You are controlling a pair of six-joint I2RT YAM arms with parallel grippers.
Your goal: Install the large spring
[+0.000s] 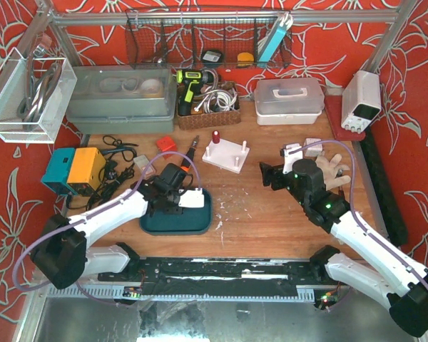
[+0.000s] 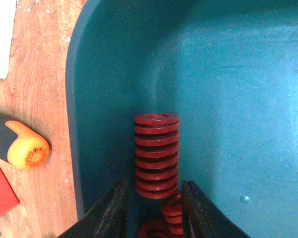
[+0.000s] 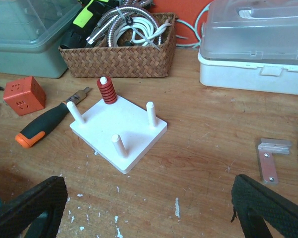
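While the left gripper (image 1: pixel 172 198) is reaching into the teal tray (image 1: pixel 151 222) at the lower left of centre in the top view, the white peg board (image 1: pixel 226 155) is sitting well apart to its upper right, nearer the right gripper (image 1: pixel 274 174), which is hanging wide open and holding nothing. The left gripper is part open at the lower end of the large spring (image 2: pixel 156 148). In the left wrist view, the spring's long axis is running straight up the frame, away from the fingers (image 2: pixel 114 208), so the carry is probably heading up and right.
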